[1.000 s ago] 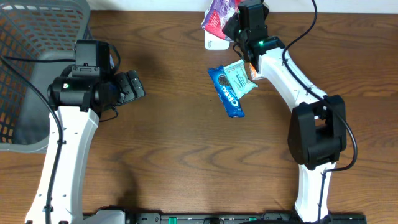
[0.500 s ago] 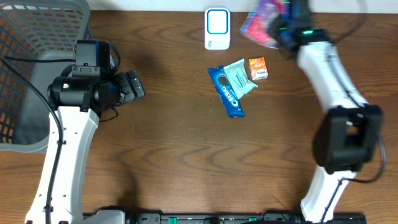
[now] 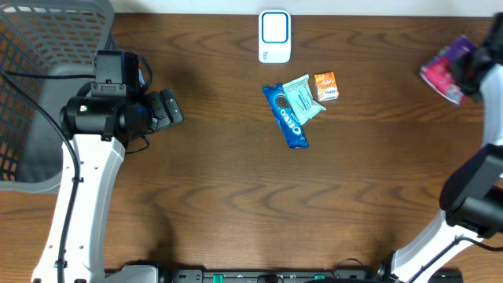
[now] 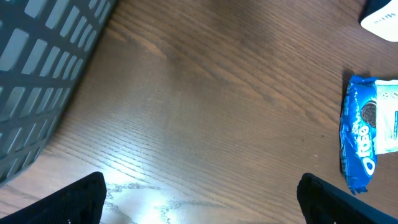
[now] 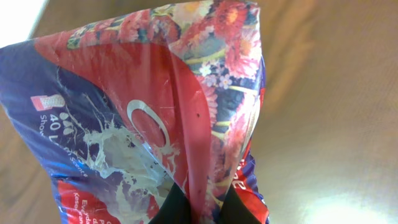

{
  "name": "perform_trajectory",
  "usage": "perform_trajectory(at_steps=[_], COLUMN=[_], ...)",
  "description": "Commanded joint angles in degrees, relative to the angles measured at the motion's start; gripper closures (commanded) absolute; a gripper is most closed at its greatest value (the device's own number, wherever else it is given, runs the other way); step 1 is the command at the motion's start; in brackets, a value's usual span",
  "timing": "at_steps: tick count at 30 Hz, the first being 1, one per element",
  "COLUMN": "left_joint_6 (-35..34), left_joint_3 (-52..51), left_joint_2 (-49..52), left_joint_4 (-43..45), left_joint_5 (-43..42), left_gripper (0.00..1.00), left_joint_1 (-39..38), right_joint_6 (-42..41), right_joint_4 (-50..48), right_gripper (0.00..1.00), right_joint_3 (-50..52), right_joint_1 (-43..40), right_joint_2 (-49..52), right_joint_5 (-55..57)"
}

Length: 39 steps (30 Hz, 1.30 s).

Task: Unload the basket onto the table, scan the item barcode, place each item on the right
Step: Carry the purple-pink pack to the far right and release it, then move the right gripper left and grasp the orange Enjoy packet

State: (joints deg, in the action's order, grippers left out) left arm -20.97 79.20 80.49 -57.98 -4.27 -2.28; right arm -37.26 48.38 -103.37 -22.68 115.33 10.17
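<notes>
Clutter mid-table: blue cookie pack lying diagonal, w/ a teal packet overlapping its upper right side and a small orange box just beside that. White scanner sits at the far edge of the wood table, beyond that group. Grey mesh basket fills the top-left corner, partly under the left arm. Over bare wood btwn basket and snacks hangs the left gripper, jaws spread wide, holding nothing. Its wrist view shows the fingertips at the lower frame corners and the cookie pack off to the right. In its own wrist view the right gripper is pinched tight on one edge of a red-and-purple flowered pouch. Seen from overhead, that pouch is at the far right edge of the table, well apart from the scanner; lifted or resting, can't tell.
</notes>
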Motion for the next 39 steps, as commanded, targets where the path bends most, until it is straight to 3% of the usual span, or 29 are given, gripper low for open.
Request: perform_trajectory(at_steps=[1, 5, 8, 9, 12, 14, 15, 19, 29, 35, 39], left_joint_6=[-0.11, -0.11, -0.11, -0.11, -0.11, -0.11, -0.11, -0.11, -0.11, -0.11, -0.11], left_joint_3=[0.31, 0.31, 0.31, 0.31, 0.31, 0.31, 0.31, 0.31, 0.31, 0.31, 0.31], left_joint_2=[0.22, 0.22, 0.22, 0.22, 0.22, 0.22, 0.22, 0.22, 0.22, 0.22, 0.22], left_joint_4=[-0.07, -0.07, -0.07, -0.07, -0.07, -0.07, -0.07, -0.07, -0.07, -0.07, -0.07], left_joint_5=[0.7, 0.7, 0.7, 0.7, 0.7, 0.7, 0.7, 0.7, 0.7, 0.7, 0.7], left_gripper=[0.02, 0.02, 0.02, 0.02, 0.02, 0.02, 0.02, 0.02, 0.02, 0.02, 0.02], left_joint_1=[0.13, 0.13, 0.13, 0.13, 0.13, 0.13, 0.13, 0.13, 0.13, 0.13, 0.13], right_joint_6=[2.62, 2.6, 2.62, 2.64, 2.64, 2.75, 3.52, 8.83, 18.45, 24.44, 24.65], right_joint_4=[1.46, 1.66, 0.55, 0.2, 0.2, 0.33, 0.52, 0.46, 2.4, -1.55, -8.9], right_gripper=[0.99, 0.98, 0.84, 0.76, 0.21, 0.04, 0.01, 0.01, 0.05, 0.01, 0.07], right_joint_3=[-0.76, 0.04, 0.9, 1.05, 1.11, 1.11, 1.11, 1.11, 1.88, 6.12, 10.64], right_joint_1=[-2.95, -5.53, -6.82, -7.23, -8.26, -8.52, -8.52, -8.09, -1.46, 7.52, 13.38], right_joint_2=[-0.83, -0.83, -0.83, -0.83, -0.83, -0.83, -0.83, -0.83, -0.83, -0.81, -0.81], right_joint_5=[2.58, 8.02, 10.58, 10.58, 10.54, 10.51, 10.25, 4.33, -26.62, -28.94, -28.94])
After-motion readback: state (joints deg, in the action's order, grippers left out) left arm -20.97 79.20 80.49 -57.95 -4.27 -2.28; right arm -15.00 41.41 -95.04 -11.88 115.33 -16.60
